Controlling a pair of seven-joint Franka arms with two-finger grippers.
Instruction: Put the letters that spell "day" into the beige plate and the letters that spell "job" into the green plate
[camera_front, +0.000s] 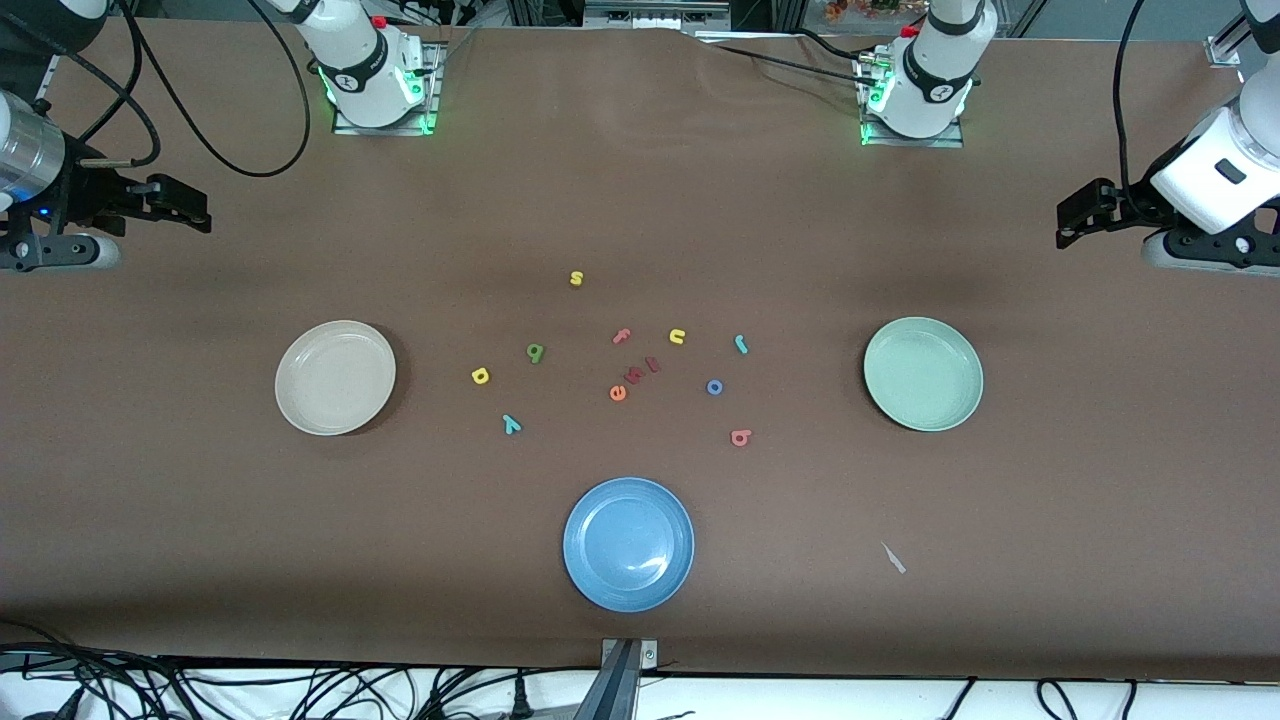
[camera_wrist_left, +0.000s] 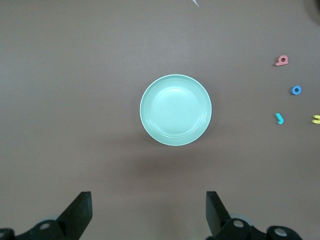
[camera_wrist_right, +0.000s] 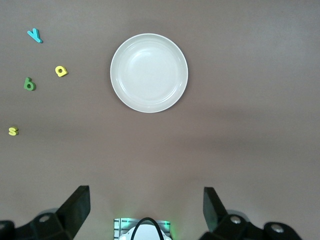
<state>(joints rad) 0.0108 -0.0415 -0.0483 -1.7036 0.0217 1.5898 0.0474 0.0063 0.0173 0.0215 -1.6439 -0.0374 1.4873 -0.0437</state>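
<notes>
The beige plate (camera_front: 335, 377) (camera_wrist_right: 149, 73) lies bare toward the right arm's end, the green plate (camera_front: 923, 373) (camera_wrist_left: 175, 110) bare toward the left arm's end. Between them lie the yellow a (camera_front: 480, 376), green d (camera_front: 535, 352) and teal y (camera_front: 511, 424), then the teal j (camera_front: 741, 344), blue o (camera_front: 714, 387) and salmon b (camera_front: 740, 437). My left gripper (camera_front: 1068, 222) (camera_wrist_left: 149, 210) hangs open and bare high over the table's edge past the green plate. My right gripper (camera_front: 195, 207) (camera_wrist_right: 145, 207) hangs open and bare past the beige plate.
A blue plate (camera_front: 628, 543) lies nearest the front camera, mid-table. Other letters sit among the task's: yellow s (camera_front: 576, 278), yellow u (camera_front: 677, 337), pink f (camera_front: 621, 337), orange e (camera_front: 618, 393). A small white scrap (camera_front: 893, 558) lies near the front edge.
</notes>
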